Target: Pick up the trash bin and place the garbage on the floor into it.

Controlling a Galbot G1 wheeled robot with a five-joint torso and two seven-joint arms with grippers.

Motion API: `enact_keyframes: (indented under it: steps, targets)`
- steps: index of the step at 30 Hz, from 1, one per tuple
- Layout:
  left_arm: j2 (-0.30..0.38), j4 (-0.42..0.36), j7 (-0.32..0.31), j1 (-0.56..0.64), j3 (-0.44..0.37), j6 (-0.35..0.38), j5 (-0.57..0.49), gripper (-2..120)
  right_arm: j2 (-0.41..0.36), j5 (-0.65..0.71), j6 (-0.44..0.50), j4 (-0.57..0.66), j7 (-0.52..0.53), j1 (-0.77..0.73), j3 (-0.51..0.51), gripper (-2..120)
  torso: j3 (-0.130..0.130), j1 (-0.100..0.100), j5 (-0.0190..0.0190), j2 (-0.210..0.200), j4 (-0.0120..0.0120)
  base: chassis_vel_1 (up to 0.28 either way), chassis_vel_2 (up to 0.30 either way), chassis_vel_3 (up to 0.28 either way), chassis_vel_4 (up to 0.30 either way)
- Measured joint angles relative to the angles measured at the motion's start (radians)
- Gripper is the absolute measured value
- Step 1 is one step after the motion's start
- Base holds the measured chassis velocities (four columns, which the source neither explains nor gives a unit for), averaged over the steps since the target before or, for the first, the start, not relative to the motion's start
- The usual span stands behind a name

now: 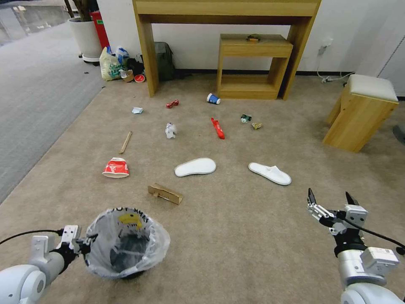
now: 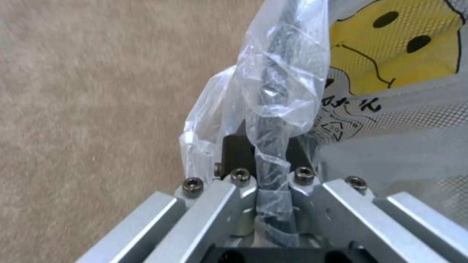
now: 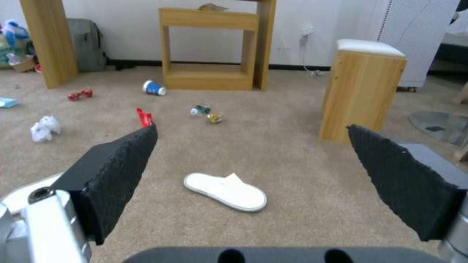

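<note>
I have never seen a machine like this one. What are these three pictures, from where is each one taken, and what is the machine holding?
This is a wheeled robot with two arms, each ending in a two-finger gripper. The wide picture comes from a camera on its head, looking down at the floor, a beige carpet. The other two come from cameras on its wrists.

The left gripper is shut on the rim of the trash bin, a small black bin lined with a plastic bag; the left wrist picture shows that rim and bag pinched between the fingers.

The right gripper is open and holds nothing.

On the carpet lies the garbage: two white slippers, a red-white cup, a cardboard piece, a wooden stick, crumpled paper, a blue cup.
</note>
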Motion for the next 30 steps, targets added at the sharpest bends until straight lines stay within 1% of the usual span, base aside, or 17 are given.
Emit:
enact_keyframes:
  steps: [3,4,5,6,7,9,10,11,13,14,16,20,30]
  targets:
    - [-0.018,-0.044,-0.071,-0.011,0.001,0.000,-0.072,0,-0.002,-0.003,-0.014,0.007,0.002,0.012,-0.001,100,0.000,0.000,0.0002,0.000,-0.0001,0.000,0.000,0.000,0.000]
    - [-0.018,-0.044,-0.071,-0.011,0.001,0.000,-0.072,0,-0.002,-0.003,-0.014,0.007,0.002,0.012,-0.001,100,0.000,0.000,0.0002,0.000,-0.0001,0.000,0.000,0.000,0.000]
    - [-0.025,-0.057,-0.095,-0.013,0.000,0.000,-0.098,0,-0.003,-0.003,-0.017,0.010,0.003,0.017,-0.001,100,0.000,0.000,0.0003,0.000,-0.0001,0.000,0.000,0.000,0.000]
    - [-0.038,-0.077,-0.135,-0.016,-0.002,0.000,-0.144,0,-0.005,-0.005,-0.019,0.016,0.006,0.026,-0.001,100,0.000,0.000,0.0001,0.000,0.0001,0.000,0.000,0.000,0.000]
    - [-0.038,-0.077,-0.135,-0.016,-0.002,0.000,-0.144,0,-0.005,-0.005,-0.019,0.016,0.006,0.026,-0.001,100,0.000,0.000,0.0001,0.000,0.0001,0.000,0.000,0.000,0.000]
    - [-0.067,-0.114,-0.197,-0.017,-0.007,0.000,-0.213,0,-0.006,-0.007,-0.021,0.027,0.012,0.035,0.001,100,0.000,0.000,0.0002,0.000,0.0001,0.000,0.000,0.000,0.000]
    - [-0.067,-0.114,-0.197,-0.017,-0.007,0.000,-0.213,0,-0.006,-0.007,-0.021,0.027,0.012,0.035,0.001,100,0.000,0.000,0.0002,0.000,0.0001,0.000,0.000,0.000,0.000]
    - [-0.080,-0.132,-0.226,-0.015,-0.009,0.000,-0.242,0,-0.006,-0.009,-0.021,0.033,0.013,0.036,0.003,100,0.000,0.000,0.0002,0.000,0.0000,0.000,0.000,0.000,0.000]
    - [-0.105,-0.157,-0.252,-0.009,-0.015,0.000,-0.257,0,-0.003,-0.022,-0.022,0.042,0.007,0.036,0.006,100,0.000,0.000,0.0003,0.000,0.0000,0.000,0.000,0.000,0.000]
    - [-0.105,-0.157,-0.252,-0.009,-0.015,0.000,-0.257,0,-0.003,-0.022,-0.022,0.042,0.007,0.036,0.006,100,0.000,0.000,0.0003,0.000,0.0000,0.000,0.000,0.000,0.000]
    - [-0.129,-0.172,-0.254,-0.002,-0.018,-0.005,-0.257,0,0.002,-0.035,-0.023,0.045,-0.002,0.035,0.004,100,0.000,0.000,0.0002,0.000,0.0001,0.000,0.000,0.000,0.000]
    - [-0.157,-0.182,-0.241,0.003,-0.018,-0.028,-0.247,0,0.013,-0.057,-0.023,0.045,-0.016,0.032,-0.004,100,0.000,0.000,0.0003,0.000,0.0000,0.000,0.000,0.000,0.000]
    - [-0.159,-0.188,-0.220,0.015,-0.003,-0.033,-0.203,0,0.018,-0.064,-0.016,0.039,-0.017,0.035,-0.008,100,0.000,0.000,0.0002,0.000,0.0001,0.000,0.000,0.000,0.000]
